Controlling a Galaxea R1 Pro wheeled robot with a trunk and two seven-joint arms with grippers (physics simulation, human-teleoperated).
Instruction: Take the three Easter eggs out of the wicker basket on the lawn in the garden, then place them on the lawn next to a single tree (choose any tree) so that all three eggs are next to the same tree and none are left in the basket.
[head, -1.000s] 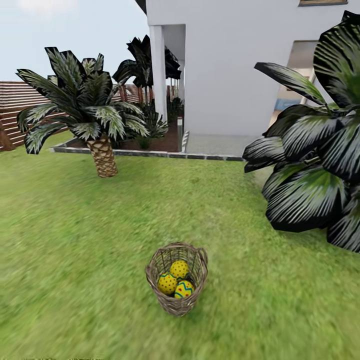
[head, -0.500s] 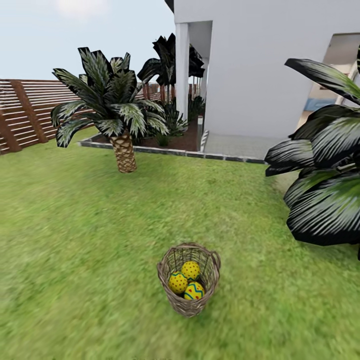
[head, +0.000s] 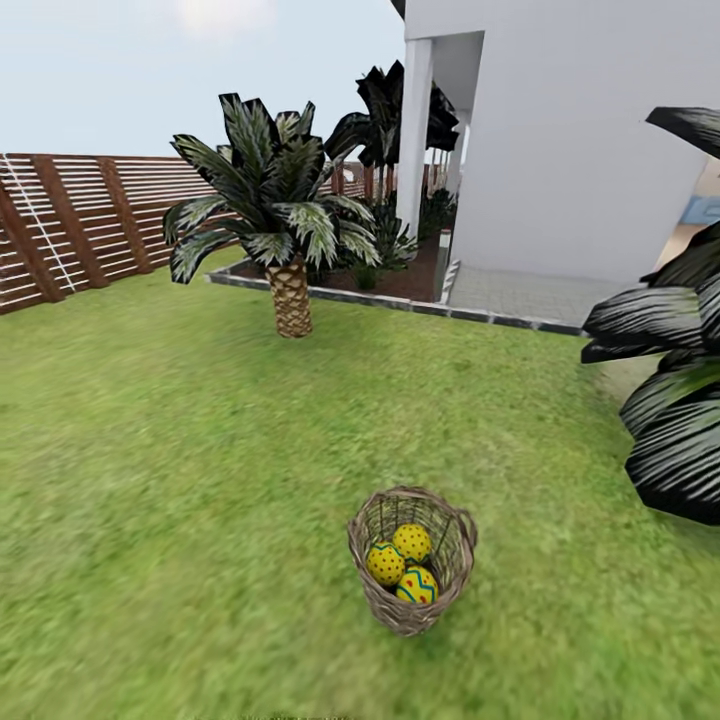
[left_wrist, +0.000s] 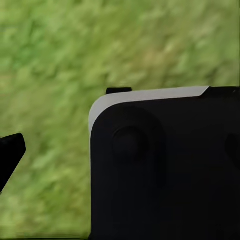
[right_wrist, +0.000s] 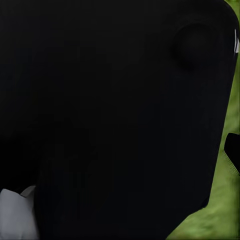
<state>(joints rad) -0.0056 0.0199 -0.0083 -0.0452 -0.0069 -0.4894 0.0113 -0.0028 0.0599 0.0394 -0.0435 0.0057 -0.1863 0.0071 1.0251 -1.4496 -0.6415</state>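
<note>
— Where's the target from where you sit?

— The small round brown wicker basket (head: 412, 572) stands upright on the patchy green lawn (head: 180, 480), low in my head view and a little right of centre. All three yellow eggs with red dots and blue zigzags (head: 402, 564) are inside it, bunched together and touching.

— Which arm would you send?

— Judging by that offset, the right arm should be nearer — but neither arm reaches into the head view, so the base likely has to close in first.

— And the pincers?

— I cannot tell. Both wrist cameras look onto dark robot body with grass beyond; no clear pair of fingers, so apart or together is anyone's guess.

— A tree to aim for?

— Beyond the basket I see a short palm with a scaly trunk (head: 291, 296) near the paved edge, well apart from the basket.
</note>
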